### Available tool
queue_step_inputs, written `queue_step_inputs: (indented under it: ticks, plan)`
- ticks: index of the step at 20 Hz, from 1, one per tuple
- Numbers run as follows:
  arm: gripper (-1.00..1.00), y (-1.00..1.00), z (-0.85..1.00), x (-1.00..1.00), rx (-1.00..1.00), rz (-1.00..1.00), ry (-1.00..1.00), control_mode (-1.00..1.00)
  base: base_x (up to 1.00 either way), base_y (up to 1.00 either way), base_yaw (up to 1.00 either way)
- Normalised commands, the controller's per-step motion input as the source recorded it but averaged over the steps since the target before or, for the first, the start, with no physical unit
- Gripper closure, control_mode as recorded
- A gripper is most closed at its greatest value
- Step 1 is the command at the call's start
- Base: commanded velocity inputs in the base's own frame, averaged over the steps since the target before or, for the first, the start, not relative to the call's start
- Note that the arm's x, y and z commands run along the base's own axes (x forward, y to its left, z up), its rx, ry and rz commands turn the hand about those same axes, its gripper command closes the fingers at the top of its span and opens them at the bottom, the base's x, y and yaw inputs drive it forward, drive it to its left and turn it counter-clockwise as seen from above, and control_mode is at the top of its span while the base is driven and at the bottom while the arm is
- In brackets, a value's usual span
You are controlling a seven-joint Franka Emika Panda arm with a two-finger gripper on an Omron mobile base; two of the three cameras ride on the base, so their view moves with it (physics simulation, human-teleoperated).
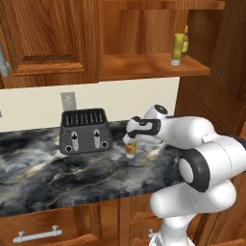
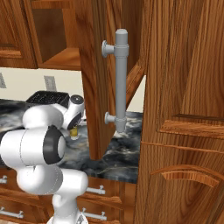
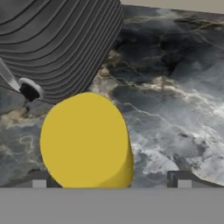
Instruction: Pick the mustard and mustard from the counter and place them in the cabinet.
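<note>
At the left of the left base view stood the toaster (image 1: 85, 130) on the table (image 1: 57, 178), with a wall outlet (image 1: 68, 101) above it; just right of the toaster stood the mustard bottle (image 1: 130, 146) you were after, upright on the marble with its pale cap end down, and your gripper (image 1: 132, 137) sat low over its top; further right and higher, the other mustard (image 1: 177, 49) already stood on the shelf of the open cabinet (image 1: 153, 66), near the right end, with a darker slim bottle (image 1: 185, 42) just behind it

In the hand view the bottle's (image 3: 85, 142) yellow end lay close under the camera, off to the left between the two finger tips (image 3: 39, 180); the tips stood wide apart on either side of it, so the gripper was released and held nothing; the toaster's (image 3: 57, 43) ribbed side was just beyond the bottle

My judgement for the grasp: you needed to shift the hand so the bottle sat midway between the tips, then go lower so the pads met the body rather than the rim; closing off-centre could have tipped it towards the toaster; once you had it, a straight lift before swinging right would have kept it away from the toaster; in the right base view the hanging cabinet door (image 2: 98, 78) with its grey handle (image 2: 119, 83) stood close to the arm, so you had to mind it on the way up to the shelf
</note>
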Motion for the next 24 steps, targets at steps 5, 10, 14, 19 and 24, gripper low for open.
queue_step_inputs:
  ticks: [5,10,14,19,24]
  plan:
    - [-1.0,0.04,-0.03,0.16,0.0,0.01,0.0,-1.0,0.0,0.0,0.0]
    - [-1.0,0.16,-0.16,0.15,0.0,0.02,0.0,-1.0,0.0,0.0,0.0]
    - [1.0,0.21,-0.21,0.06,0.0,0.01,0.0,-1.0,0.0,0.0,0.0]
    - [1.0,0.1,-0.19,-0.02,0.0,0.0,0.0,-1.0,0.0,0.0,0.0]
    - [1.0,0.01,-0.05,-0.31,0.0,0.0,-0.03,-1.0,0.0,0.0,0.0]
